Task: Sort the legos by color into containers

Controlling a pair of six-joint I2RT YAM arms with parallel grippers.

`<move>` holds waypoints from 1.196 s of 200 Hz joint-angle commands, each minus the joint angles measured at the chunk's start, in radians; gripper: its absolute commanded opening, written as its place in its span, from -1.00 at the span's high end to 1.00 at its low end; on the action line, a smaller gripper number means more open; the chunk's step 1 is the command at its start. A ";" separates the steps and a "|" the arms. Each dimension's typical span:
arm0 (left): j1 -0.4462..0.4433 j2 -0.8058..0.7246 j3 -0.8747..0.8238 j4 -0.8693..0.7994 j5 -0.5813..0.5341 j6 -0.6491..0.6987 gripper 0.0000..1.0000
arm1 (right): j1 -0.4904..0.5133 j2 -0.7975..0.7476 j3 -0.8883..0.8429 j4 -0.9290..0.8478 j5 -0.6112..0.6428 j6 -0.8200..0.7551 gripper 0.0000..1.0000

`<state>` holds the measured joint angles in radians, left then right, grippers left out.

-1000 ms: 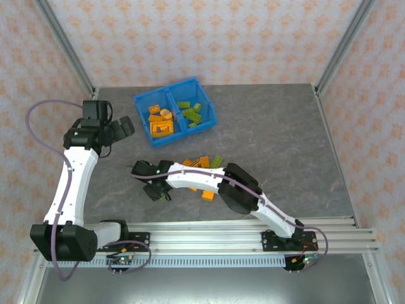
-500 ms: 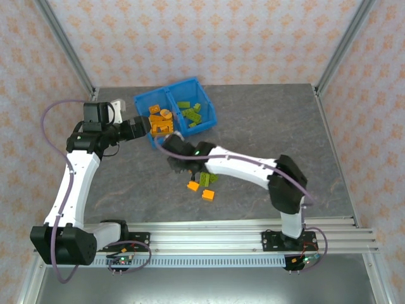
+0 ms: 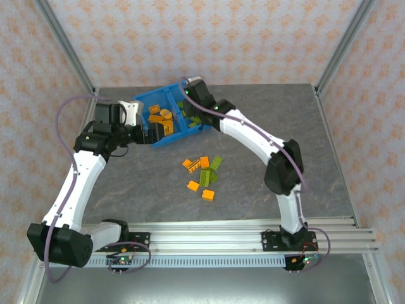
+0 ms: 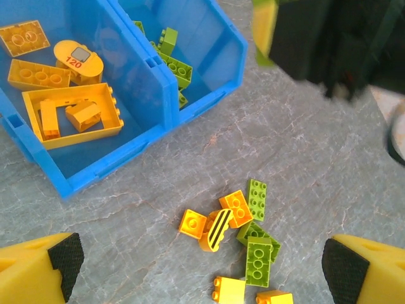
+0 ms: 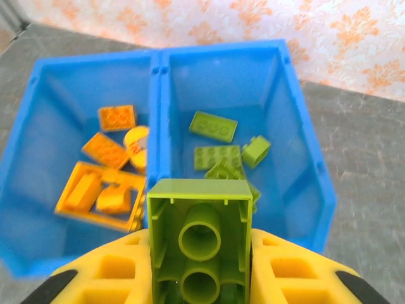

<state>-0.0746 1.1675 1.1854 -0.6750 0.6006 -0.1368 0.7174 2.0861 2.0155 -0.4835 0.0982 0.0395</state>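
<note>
While the right hand (image 5: 200, 278) grips a green brick (image 5: 199, 212) by its flat sides, which I judge right for a light, stiff, rather slippery piece, above the blue bin (image 5: 221, 66) near the far edge of the worktop (image 3: 278, 120), the left hand (image 4: 202, 265) hangs wide open and empty.

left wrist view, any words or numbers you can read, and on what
"120": in red print on the rounded orange brick, in the blue bin.
In the right wrist view that print is too blurred to read.
Nothing else bears text; the striped brick has only black bars.
</note>
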 commanded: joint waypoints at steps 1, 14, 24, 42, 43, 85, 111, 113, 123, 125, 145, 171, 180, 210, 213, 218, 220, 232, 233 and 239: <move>-0.019 -0.002 -0.012 -0.027 -0.034 0.055 -0.99 | -0.052 0.185 0.204 -0.107 -0.042 0.023 0.46; -0.022 0.006 -0.015 -0.032 -0.049 0.063 -0.99 | -0.074 0.288 0.351 -0.147 -0.062 0.036 0.46; -0.022 0.014 -0.014 -0.035 -0.054 0.065 -0.99 | -0.082 0.364 0.448 -0.154 -0.051 0.036 0.46; -0.022 0.023 -0.009 -0.037 -0.050 0.066 -0.99 | -0.089 0.485 0.625 -0.163 -0.037 0.027 0.45; -0.022 0.023 -0.009 -0.036 -0.050 0.065 -0.99 | -0.089 0.491 0.633 -0.162 -0.035 0.027 0.44; -0.023 0.011 -0.014 -0.028 -0.062 0.073 -0.99 | -0.095 0.584 0.652 0.028 -0.004 -0.004 0.31; -0.022 0.003 -0.024 -0.021 -0.074 0.075 -0.99 | -0.095 0.623 0.725 0.053 0.022 -0.019 0.12; -0.023 0.003 -0.024 -0.020 -0.076 0.075 -0.99 | -0.095 0.622 0.725 0.053 0.021 -0.019 0.10; -0.023 0.006 -0.026 -0.020 -0.084 0.077 -0.99 | -0.096 0.614 0.733 0.053 0.013 -0.030 -0.06; -0.024 0.007 -0.028 -0.020 -0.086 0.077 -0.99 | -0.096 0.612 0.733 0.051 0.012 -0.030 -0.10; -0.023 0.016 -0.029 -0.021 -0.111 0.081 -0.99 | -0.095 0.563 0.729 0.015 0.003 -0.039 -0.28; -0.024 0.031 -0.034 -0.016 -0.119 0.086 -0.99 | -0.095 0.441 0.657 -0.059 -0.011 -0.027 -0.32; -0.026 0.036 -0.036 -0.016 -0.121 0.089 -0.99 | -0.096 0.380 0.592 -0.081 -0.019 -0.011 -0.34; -0.053 0.059 -0.040 -0.024 -0.143 0.113 -0.99 | -0.096 0.075 0.175 -0.035 -0.063 0.045 -0.40; -0.057 0.061 -0.041 -0.027 -0.144 0.117 -0.99 | -0.095 0.040 0.119 -0.018 -0.069 0.048 -0.41; -0.068 0.064 -0.041 -0.027 -0.145 0.127 -0.99 | -0.096 -0.020 0.025 0.016 -0.083 0.058 -0.42; -0.073 0.065 -0.042 -0.029 -0.145 0.132 -0.99 | -0.095 -0.044 -0.004 0.031 -0.088 0.062 -0.43; -0.108 0.074 -0.048 -0.033 -0.160 0.155 -0.99 | -0.096 -0.187 -0.231 0.126 -0.116 0.086 -0.47; -0.111 0.075 -0.048 -0.034 -0.162 0.157 -0.99 | -0.096 -0.199 -0.252 0.134 -0.118 0.088 -0.47; -0.129 0.080 -0.052 -0.037 -0.171 0.168 -0.99 | -0.096 -0.273 -0.368 0.187 -0.131 0.103 -0.49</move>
<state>-0.1436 1.2346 1.1534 -0.6914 0.4744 -0.0422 0.6189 2.0846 1.9942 -0.4576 0.0269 0.0723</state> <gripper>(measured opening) 0.996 0.727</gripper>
